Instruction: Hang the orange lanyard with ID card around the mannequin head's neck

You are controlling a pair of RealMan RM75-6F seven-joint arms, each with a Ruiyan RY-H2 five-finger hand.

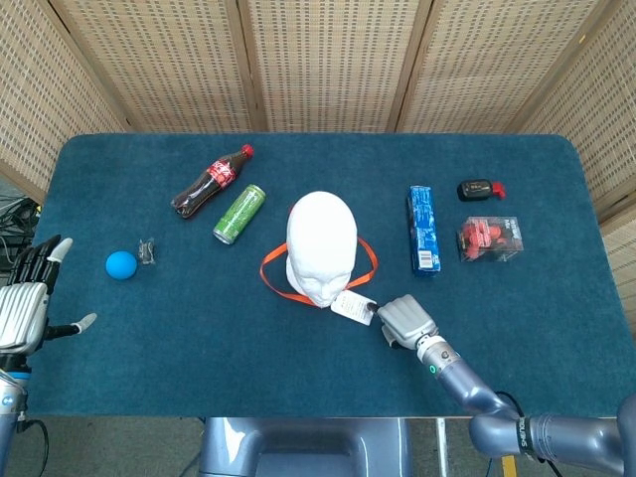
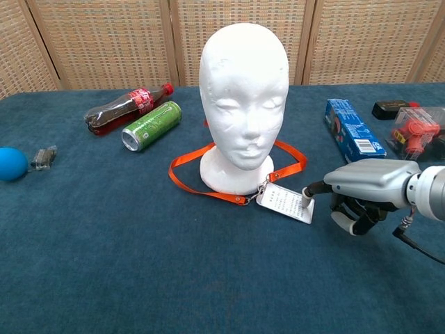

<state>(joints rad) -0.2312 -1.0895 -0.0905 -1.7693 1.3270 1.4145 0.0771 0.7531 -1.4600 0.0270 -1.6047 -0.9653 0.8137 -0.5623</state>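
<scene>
The white mannequin head (image 1: 321, 238) (image 2: 243, 90) stands upright mid-table. The orange lanyard (image 1: 268, 268) (image 2: 184, 161) lies flat on the blue cloth, looped around the head's base. Its white ID card (image 1: 350, 306) (image 2: 284, 202) rests in front of the base, toward the right. My right hand (image 1: 405, 320) (image 2: 365, 182) sits just right of the card. One extended fingertip (image 2: 306, 197) touches the card's right edge, and the other fingers curl underneath, holding nothing. My left hand (image 1: 22, 308) hovers at the table's left edge with fingers spread and empty.
A cola bottle (image 1: 211, 181) and a green can (image 1: 239, 213) lie left of the head. A blue ball (image 1: 121, 264) and a small clip (image 1: 148, 250) sit further left. A blue box (image 1: 423, 229), a clear box of red parts (image 1: 489, 238) and a black item (image 1: 477, 189) are at the right.
</scene>
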